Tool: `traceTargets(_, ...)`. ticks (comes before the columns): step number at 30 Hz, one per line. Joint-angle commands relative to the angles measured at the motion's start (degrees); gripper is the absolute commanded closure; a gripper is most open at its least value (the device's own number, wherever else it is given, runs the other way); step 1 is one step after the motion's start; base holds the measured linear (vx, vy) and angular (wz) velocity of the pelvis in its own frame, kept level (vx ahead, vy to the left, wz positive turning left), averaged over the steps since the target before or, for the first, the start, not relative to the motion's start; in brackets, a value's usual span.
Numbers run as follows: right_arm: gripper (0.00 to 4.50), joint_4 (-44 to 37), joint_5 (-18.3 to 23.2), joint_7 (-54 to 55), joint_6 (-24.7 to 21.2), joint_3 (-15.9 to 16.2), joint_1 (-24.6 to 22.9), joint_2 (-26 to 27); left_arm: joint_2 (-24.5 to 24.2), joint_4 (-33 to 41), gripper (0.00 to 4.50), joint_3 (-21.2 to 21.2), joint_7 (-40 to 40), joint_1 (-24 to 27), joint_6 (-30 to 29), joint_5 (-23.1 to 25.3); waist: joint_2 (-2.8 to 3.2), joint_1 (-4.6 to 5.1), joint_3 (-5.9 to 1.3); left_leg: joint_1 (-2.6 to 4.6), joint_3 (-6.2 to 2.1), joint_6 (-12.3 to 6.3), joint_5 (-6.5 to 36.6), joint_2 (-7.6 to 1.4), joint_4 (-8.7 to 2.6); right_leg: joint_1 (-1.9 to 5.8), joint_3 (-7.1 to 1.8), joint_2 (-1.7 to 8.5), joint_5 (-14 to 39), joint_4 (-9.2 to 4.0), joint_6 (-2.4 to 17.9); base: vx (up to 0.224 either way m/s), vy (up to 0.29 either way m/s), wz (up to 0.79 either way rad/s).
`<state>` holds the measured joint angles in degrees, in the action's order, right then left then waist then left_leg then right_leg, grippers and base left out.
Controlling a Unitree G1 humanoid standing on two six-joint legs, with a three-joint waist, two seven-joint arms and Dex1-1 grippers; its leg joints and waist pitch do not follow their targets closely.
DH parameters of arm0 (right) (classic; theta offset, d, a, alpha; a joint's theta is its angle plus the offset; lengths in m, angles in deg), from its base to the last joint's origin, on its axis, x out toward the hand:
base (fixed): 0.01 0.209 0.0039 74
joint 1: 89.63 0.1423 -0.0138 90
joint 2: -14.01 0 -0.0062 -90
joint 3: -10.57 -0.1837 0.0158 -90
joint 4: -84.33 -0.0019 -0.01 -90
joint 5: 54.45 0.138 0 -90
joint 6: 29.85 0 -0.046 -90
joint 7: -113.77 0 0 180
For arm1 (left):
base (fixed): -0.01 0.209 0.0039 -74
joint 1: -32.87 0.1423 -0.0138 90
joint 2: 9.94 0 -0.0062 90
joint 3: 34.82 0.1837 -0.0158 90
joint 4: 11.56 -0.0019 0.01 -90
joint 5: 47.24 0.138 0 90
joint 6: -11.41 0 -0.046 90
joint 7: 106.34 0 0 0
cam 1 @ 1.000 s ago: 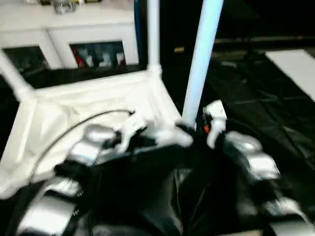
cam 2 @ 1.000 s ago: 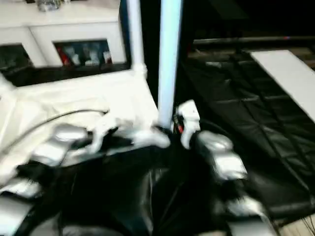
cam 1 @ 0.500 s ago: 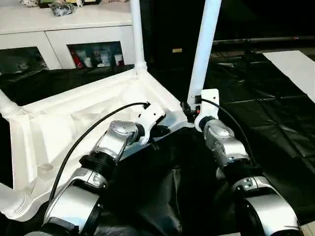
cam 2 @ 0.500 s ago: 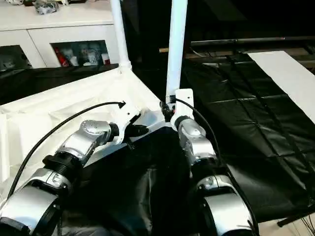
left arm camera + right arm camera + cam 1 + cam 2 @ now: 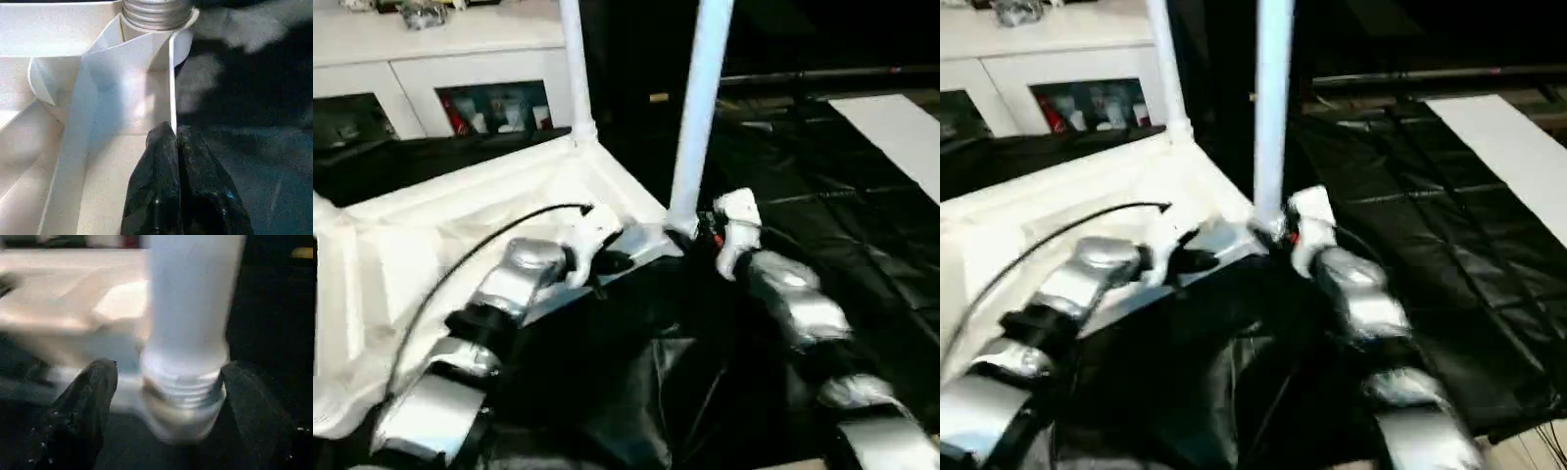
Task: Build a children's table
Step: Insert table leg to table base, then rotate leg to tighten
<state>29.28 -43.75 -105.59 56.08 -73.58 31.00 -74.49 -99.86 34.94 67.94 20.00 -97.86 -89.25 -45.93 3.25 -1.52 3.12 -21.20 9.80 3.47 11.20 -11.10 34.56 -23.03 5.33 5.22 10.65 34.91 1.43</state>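
Black sheeting point(image 5: 862, 196) underlies the upturned table point(image 5: 431, 235); left fingers point(image 5: 166, 161) pinch its rim, right fingers point(image 5: 83, 401) seemingly straddle a leg point(image 5: 193, 308).

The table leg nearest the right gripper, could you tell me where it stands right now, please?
The leg rises upright from the near right corner socket of the upturned table top, its threaded base between the right gripper's spread fingers, with the left gripper pinching the rim beside it.

Smooth white plastic table point(image 5: 431, 245) with glossy tube leg point(image 5: 700, 108), on crinkled black sheeting point(image 5: 862, 225).
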Motion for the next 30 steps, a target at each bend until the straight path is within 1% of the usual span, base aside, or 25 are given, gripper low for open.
traceTargets(1, 0.96, -3.0, 0.3, -5.4, -1.3, 2.4, -0.7, -0.3, -1.0, 1.1, 4.50, 0.9, -3.7, 0.7, 0.9, 0.0, -0.57, -0.21, -4.19, -0.13, -0.32, -6.47, 7.5, -1.53, -3.65, 3.91, -2.60, 2.98, 7.2, -4.06, 13.4, 0.000, 0.000, 0.00)
traceTargets(2, 0.96, -4.5, 0.3, -8.0, -1.3, 2.8, -1.6, -2.0, -1.8, 2.1, 4.50, 1.2, -7.3, 1.3, 2.3, -1.0, -0.58, -0.30, -4.21, -0.02, -0.32, -6.33, 7.6, -1.56, -3.61, 3.88, -2.62, 3.06, 7.4, -4.06, 13.6, 0.000, 0.000, 0.00)
traceTargets(4, 0.96, -6.0, 0.5, -10.3, -1.6, 3.1, -2.4, -3.5, -2.8, 3.3, 4.50, 1.6, -10.9, 1.9, 2.9, -2.0, -0.51, -0.34, -4.18, -0.06, -0.29, -6.23, 7.7, -1.66, -3.64, 3.84, -2.64, 3.04, 7.3, -3.95, 14.0, 0.000, 0.000, 0.00)
traceTargets(5, 0.96, -8.1, 0.6, -13.0, -1.9, 3.4, -3.5, -5.5, -4.3, 4.6, 4.50, 2.6, -15.5, 2.5, 4.8, -2.7, -0.52, -0.47, -4.12, 0.04, -0.25, -6.15, 8.1, -1.76, -3.69, 3.74, -2.67, 3.05, 7.9, -4.03, 13.9, 0.000, 0.000, 0.00)
traceTargets(7, 0.96, -9.0, 0.8, -14.1, -2.3, 3.6, -3.9, -6.3, -4.7, 4.9, 4.50, 2.8, -16.8, 2.7, 4.7, -2.9, -0.44, -0.57, -4.06, 0.19, -0.16, -5.90, 8.3, -1.83, -3.77, 3.57, -2.75, 2.95, 8.0, -4.04, 14.1, 0.000, 0.000, 0.00)
traceTargets(8, 0.96, -10.9, 1.1, -15.4, -2.8, 4.2, -4.8, -7.6, -5.0, 5.5, 4.50, 2.6, -18.6, 2.9, 5.0, -3.8, -0.32, -0.87, -4.07, 0.46, -0.07, -5.70, 8.7, -1.88, -3.73, 3.36, -2.78, 2.98, 8.4, -4.16, 14.2, 0.000, 0.000, 0.00)
traceTargets(10, 0.96, -12.0, 1.5, -15.9, -3.4, 4.3, -5.2, -8.1, -5.1, 5.9, 4.50, 2.5, -19.6, 3.0, 4.6, -4.3, -0.27, -1.16, -4.03, 0.54, -0.03, -5.23, 9.0, -2.02, -3.84, 3.25, -2.86, 3.06, 8.6, -4.07, 14.4, 0.000, 0.000, 0.00)
traceTargets(13, 0.96, -12.5, 1.5, -16.7, -3.5, 4.5, -5.5, -8.3, -5.2, 6.5, 4.50, 2.7, -20.7, 3.3, 4.5, -4.7, -0.37, -1.57, -4.03, 0.49, -0.09, -4.62, 9.3, -2.08, -3.93, 3.32, -2.88, 3.18, 9.0, -4.06, 14.0, 0.000, 0.000, 0.00)
traceTargets(14, 0.96, -12.7, 1.3, -17.3, -3.5, 4.7, -5.7, -8.3, -5.3, 6.6, 4.50, 2.7, -21.2, 3.4, 4.4, -4.8, -0.40, -1.77, -4.13, 0.50, -0.05, -4.61, 8.5, -2.04, -3.85, 3.27, -2.93, 3.16, 8.3, -3.95, 14.0, 0.000, 0.000, 0.00)
traceTargets(16, 0.96, -13.1, 1.0, -19.2, -3.8, 5.4, -6.0, -8.3, -5.3, 7.4, 4.50, 2.8, -22.0, 3.8, 4.4, -5.1, -0.51, -1.83, -4.14, 0.22, -0.07, -4.79, 7.7, -1.91, -3.80, 3.51, -2.87, 3.21, 7.8, -3.90, 13.8, 0.000, 0.000, 0.00)
traceTargets(18, 0.96, -13.0, 1.0, -19.6, -3.9, 5.6, -6.0, -8.3, -5.2, 7.4, 4.50, 2.8, -22.0, 3.8, 4.4, -5.1, -0.54, -1.86, -4.16, 0.17, -0.08, -4.93, 7.4, -1.87, -3.73, 3.54, -2.84, 3.24, 7.8, -3.87, 13.6, 0.000, 0.000, 0.00)
traceTargets(19, 1.24, -13.0, 1.0, -19.8, -4.1, 5.6, -6.0, -8.4, -5.2, 7.3, 4.50, 2.7, -22.2, 3.8, 4.4, -5.0, -0.59, -1.84, -4.13, 0.14, -0.09, -4.97, 7.4, -1.87, -3.77, 3.55, -2.82, 3.24, 8.0, -3.91, 13.5, 0.000, 0.000, 0.00)
traceTargets(22, 1.37, -12.7, 0.9, -20.2, -4.4, 5.9, -5.8, -8.6, -5.3, 7.1, 4.50, 2.6, -22.7, 3.8, 4.7, -4.9, -0.56, -1.86, -4.12, 0.18, -0.12, -4.77, 7.4, -1.86, -3.76, 3.49, -2.80, 3.22, 9.0, -4.02, 13.2, 0.000, 0.000, 0.00)
traceTargets(24, 1.62, -12.6, 0.9, -20.4, -4.5, 5.9, -5.8, -8.6, -5.4, 7.2, 4.50, 2.6, -22.8, 3.8, 4.6, -4.9, -0.54, -1.84, -4.12, 0.19, -0.11, -4.68, 7.5, -1.86, -3.77, 3.49, -2.79, 3.20, 9.1, -4.03, 13.1, 0.000, 0.000, 0.00)
traceTargets(30, 1.81, -11.5, 0.0, -20.9, -4.1, 5.8, -5.3, -8.3, -5.4, 7.0, 4.50, 2.4, -23.0, 3.7, 4.3, -4.9, -0.59, -1.83, -4.22, 0.14, -0.14, -5.00, 6.7, -1.86, -3.69, 3.53, -2.77, 3.17, 7.6, -3.81, 13.4, 0.000, 0.000, 0.00)
